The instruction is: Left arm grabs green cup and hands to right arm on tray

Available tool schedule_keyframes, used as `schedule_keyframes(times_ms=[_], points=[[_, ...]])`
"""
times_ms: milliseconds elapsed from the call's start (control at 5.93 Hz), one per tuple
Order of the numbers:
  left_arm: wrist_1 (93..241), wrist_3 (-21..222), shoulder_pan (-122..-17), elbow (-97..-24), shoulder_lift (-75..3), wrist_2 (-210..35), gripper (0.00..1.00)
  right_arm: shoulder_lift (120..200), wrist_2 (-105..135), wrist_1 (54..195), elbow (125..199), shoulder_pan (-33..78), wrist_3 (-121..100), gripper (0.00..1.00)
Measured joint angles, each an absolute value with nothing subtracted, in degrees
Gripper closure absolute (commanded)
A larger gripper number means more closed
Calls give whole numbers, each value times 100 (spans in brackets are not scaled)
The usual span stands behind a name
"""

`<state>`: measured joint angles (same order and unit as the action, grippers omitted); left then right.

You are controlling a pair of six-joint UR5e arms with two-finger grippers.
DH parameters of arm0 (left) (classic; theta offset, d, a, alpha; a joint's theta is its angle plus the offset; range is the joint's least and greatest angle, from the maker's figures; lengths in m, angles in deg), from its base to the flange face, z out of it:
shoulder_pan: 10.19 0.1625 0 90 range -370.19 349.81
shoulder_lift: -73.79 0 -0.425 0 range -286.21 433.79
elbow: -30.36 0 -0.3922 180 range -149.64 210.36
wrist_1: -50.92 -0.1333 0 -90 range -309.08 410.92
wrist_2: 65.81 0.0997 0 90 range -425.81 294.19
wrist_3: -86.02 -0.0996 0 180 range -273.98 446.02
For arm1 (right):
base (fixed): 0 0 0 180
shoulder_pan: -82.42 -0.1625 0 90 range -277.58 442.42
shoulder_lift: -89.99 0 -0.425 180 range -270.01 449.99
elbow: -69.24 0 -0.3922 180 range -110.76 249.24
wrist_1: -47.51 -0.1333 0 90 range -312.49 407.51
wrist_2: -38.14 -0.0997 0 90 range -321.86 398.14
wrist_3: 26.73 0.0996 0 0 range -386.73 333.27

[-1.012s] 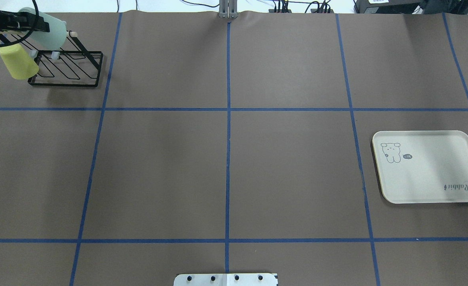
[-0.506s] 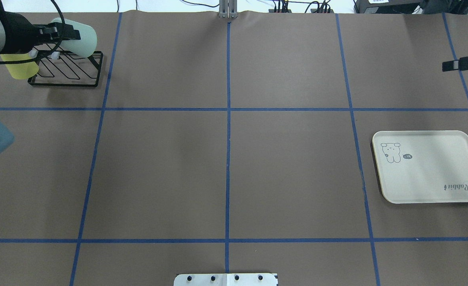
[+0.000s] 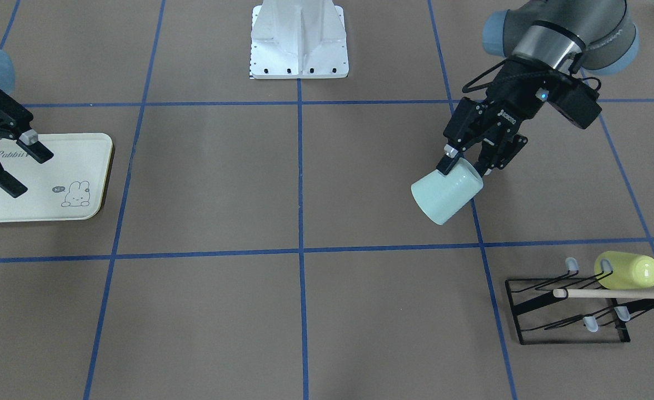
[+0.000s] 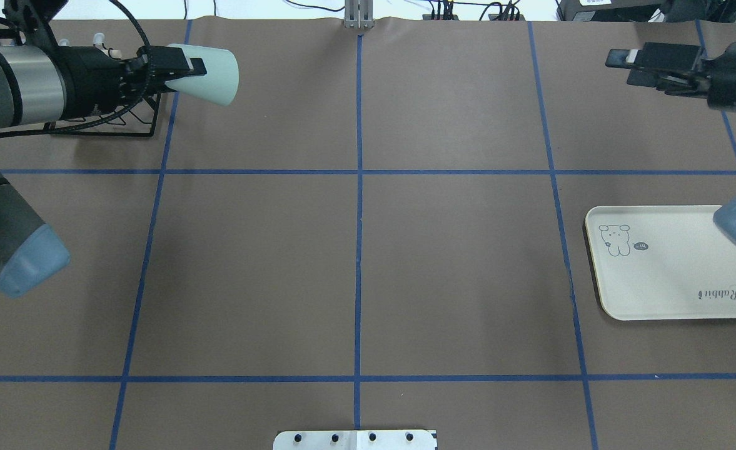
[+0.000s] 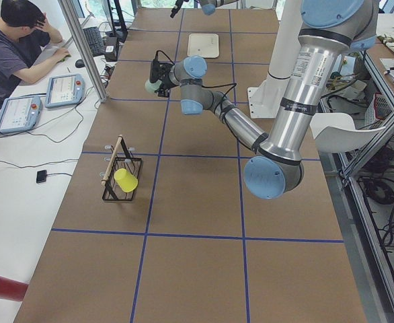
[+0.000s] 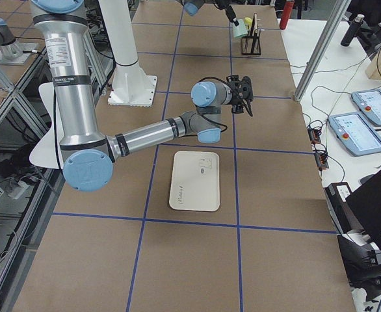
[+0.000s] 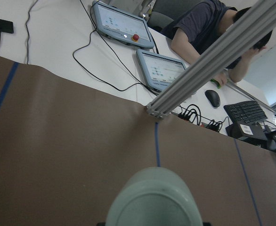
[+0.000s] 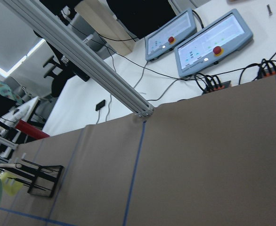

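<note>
The pale mint-green cup (image 4: 217, 66) hangs tilted on its side above the table, mouth pointing right. My left gripper (image 4: 180, 67) is shut around it, one finger on either side. The front-facing view shows the same cup (image 3: 446, 194) below the left gripper (image 3: 467, 162). The left wrist view sees the cup at its bottom edge. My right gripper (image 4: 624, 67) is open and empty, raised at the far right, beyond the cream tray (image 4: 674, 275). The front-facing view has the right gripper (image 3: 22, 168) over the tray (image 3: 60, 164).
A black wire rack (image 3: 571, 311) with a wooden rod stands at the far left corner, a yellow-green cup (image 3: 629, 270) hung on it. The white robot base (image 3: 299, 41) is at the near edge. A person (image 5: 15, 47) sits at a side desk with tablets.
The left arm has carried the green cup off the rack and rightward, towards the table's middle. The right gripper has come in further from the right edge, moving left.
</note>
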<state>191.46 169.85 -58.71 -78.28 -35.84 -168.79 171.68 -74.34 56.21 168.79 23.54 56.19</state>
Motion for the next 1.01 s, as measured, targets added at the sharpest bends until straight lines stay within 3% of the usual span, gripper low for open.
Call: schedule_keyframes(times_ms=[337,1012], points=[[19236,17624,-5552,-8182,-4021,-16897,100,16991,-6312,4178,16805,3418,6110,4],[20015,18025,-5484,-8571,-4044,-18494,100,16402,-5526,2061,16804,4203,7182,7]])
